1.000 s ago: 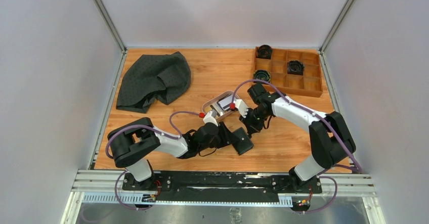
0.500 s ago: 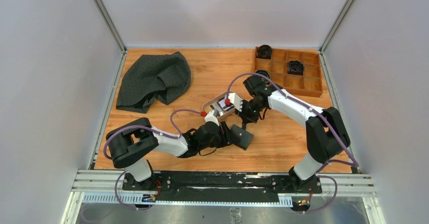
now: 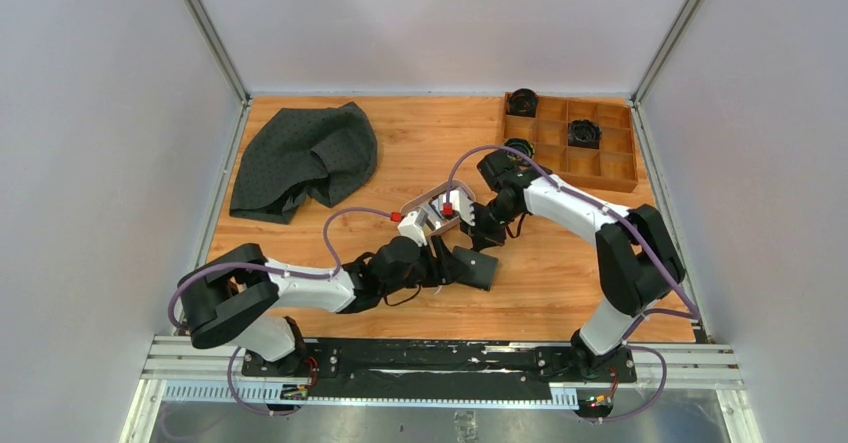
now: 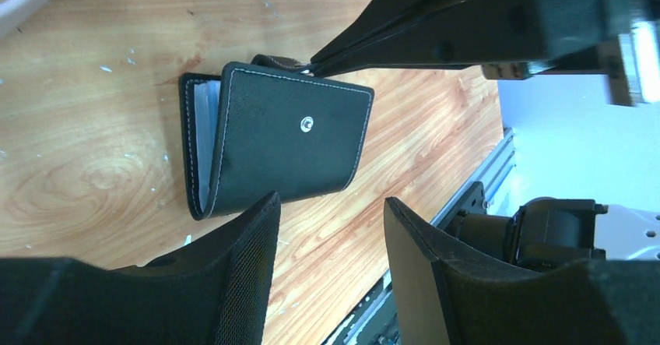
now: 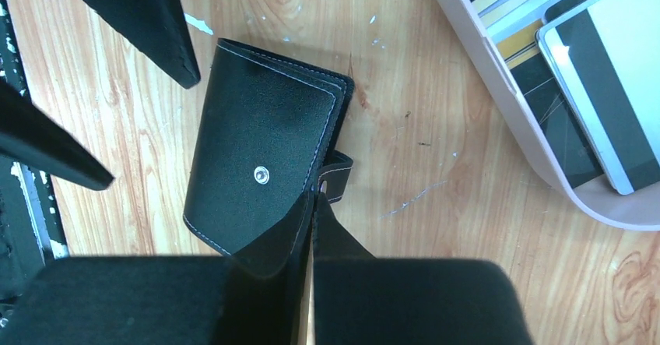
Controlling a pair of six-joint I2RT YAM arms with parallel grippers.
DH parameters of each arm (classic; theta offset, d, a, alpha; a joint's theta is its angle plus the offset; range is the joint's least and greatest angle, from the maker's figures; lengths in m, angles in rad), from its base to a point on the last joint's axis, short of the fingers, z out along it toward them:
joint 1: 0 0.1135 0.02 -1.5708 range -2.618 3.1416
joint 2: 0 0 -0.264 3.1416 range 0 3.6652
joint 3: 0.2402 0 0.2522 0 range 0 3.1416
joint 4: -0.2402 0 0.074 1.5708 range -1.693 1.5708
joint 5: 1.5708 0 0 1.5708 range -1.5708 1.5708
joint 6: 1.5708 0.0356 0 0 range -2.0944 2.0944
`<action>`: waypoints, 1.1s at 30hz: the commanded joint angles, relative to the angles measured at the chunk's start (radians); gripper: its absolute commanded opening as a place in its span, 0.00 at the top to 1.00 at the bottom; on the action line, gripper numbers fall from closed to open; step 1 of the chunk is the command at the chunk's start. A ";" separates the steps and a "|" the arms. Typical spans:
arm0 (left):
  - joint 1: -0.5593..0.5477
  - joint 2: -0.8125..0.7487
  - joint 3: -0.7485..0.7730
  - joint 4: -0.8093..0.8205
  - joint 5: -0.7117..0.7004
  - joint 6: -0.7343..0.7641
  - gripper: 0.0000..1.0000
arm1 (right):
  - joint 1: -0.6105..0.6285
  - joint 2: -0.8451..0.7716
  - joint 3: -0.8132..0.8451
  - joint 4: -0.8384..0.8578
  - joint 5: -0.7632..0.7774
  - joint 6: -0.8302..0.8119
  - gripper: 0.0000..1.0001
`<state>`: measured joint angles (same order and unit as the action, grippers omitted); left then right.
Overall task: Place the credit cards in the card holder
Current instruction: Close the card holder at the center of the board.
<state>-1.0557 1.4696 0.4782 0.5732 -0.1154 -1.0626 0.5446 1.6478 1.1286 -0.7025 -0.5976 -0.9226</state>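
Card holder (image 4: 284,139): lies folded shut on the wooden table (image 3: 400,143), snap stud (image 4: 308,124) facing up, grey-clear pockets showing at the open edge. In the overhead view it sits at 5 o'clock of the pinkish tray (image 5: 498,80), close to it but not touching.

Credit cards (image 5: 591,65): all that are visible lie stacked inside the tray, gold, black and silver-grey faces overlapping. The exact count cannot be read.

Left gripper (image 4: 331,209): jaws partly open, nothing between them. It hovers just at the 6 o'clock side of the card holder in its own wrist view, and the fingers (image 4: 249,275) are clear of the leather.

Right gripper (image 5: 311,201): jaws pressed together to a thin slit. The tips meet at the holder's closure strap (image 5: 336,175) on its 3 o'clock edge and appear to pinch it (the contact itself is partly hidden by the fingers).

The two grippers face each other across the holder.

Other items: a dark crumpled cloth (image 3: 300,158) lies at 10 o'clock on the table. A wooden compartment box (image 3: 598,168) sits at 2 o'clock, with small black objects in some cells.
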 commanded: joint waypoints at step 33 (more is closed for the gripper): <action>0.100 0.333 -0.023 0.402 0.060 0.031 0.81 | 0.030 -0.121 -0.201 0.101 -0.099 -0.039 0.98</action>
<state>-0.9573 1.7706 0.4957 0.8932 -0.0444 -1.0275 0.5510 1.5536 0.9874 -0.5659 -0.6186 -0.8608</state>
